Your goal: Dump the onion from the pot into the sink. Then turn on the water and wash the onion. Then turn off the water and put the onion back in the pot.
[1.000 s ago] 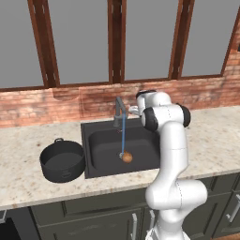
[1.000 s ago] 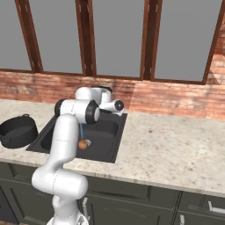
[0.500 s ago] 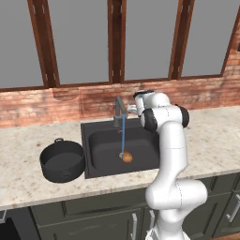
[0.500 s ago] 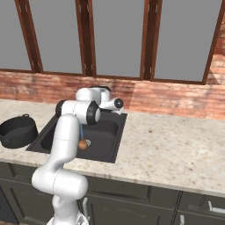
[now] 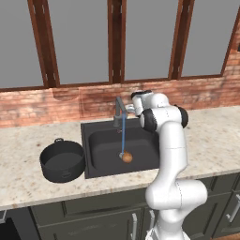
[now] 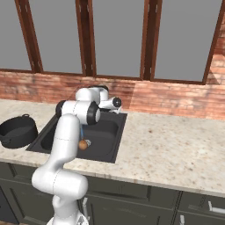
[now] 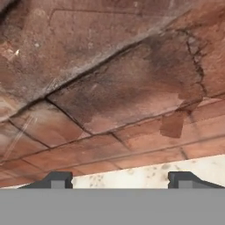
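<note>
Water runs onto the onion point(image 5: 127, 157) in the sink point(image 5: 101, 147), below the jaws; they stand spread, empty, by the faucet point(image 5: 119, 108) — let it rinse

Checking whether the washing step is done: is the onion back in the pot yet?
No, the onion lies in the sink under the running water stream, while the pot stands apart on the counter.

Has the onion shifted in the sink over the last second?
No. The onion sits at the same spot in the sink, under the water stream, beside the drain.
</note>
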